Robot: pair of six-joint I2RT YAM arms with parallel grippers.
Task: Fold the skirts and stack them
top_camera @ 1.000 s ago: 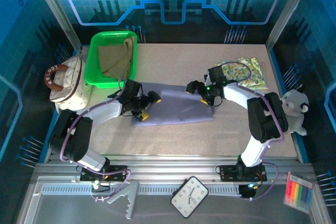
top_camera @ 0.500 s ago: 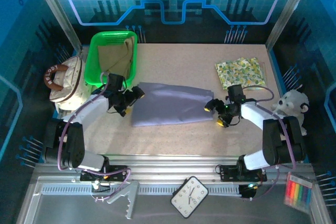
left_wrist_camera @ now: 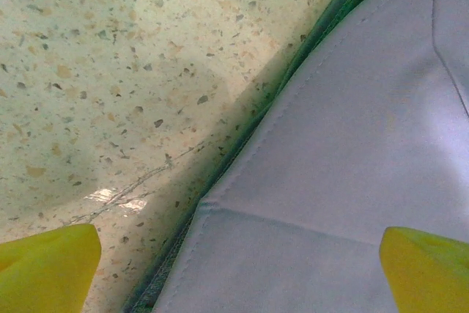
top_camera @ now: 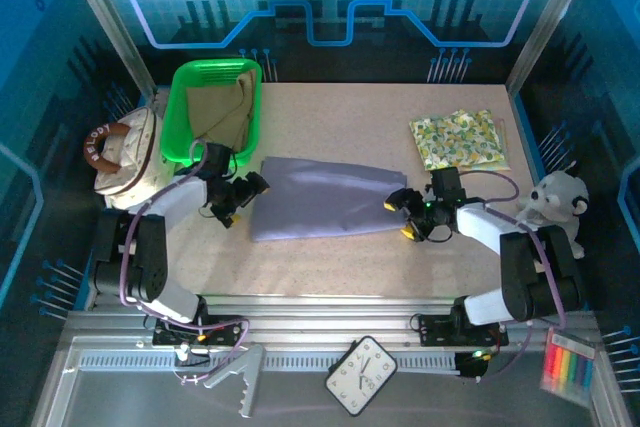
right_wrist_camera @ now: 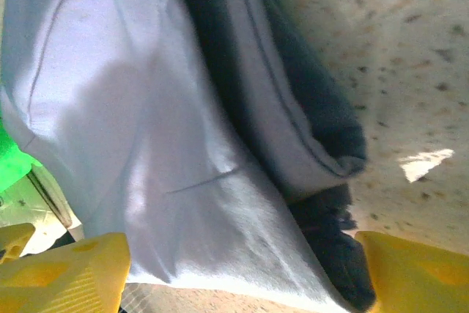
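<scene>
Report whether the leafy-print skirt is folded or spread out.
Folded: the leafy-print skirt lies as a small flat rectangle with squared edges.

- Speckled beige table (top_camera: 340, 117), its top flecked like stone.
- Lavender skirt (top_camera: 320, 197) spread flat across its middle.
- Leaf-print skirt (top_camera: 458, 139) folded at the far right.
- Green basket (top_camera: 171, 127) standing at the far left corner.

In the left wrist view, lavender skirt (left_wrist_camera: 352, 144) and both yellow fingers (left_wrist_camera: 47, 265) run past the edges
</scene>
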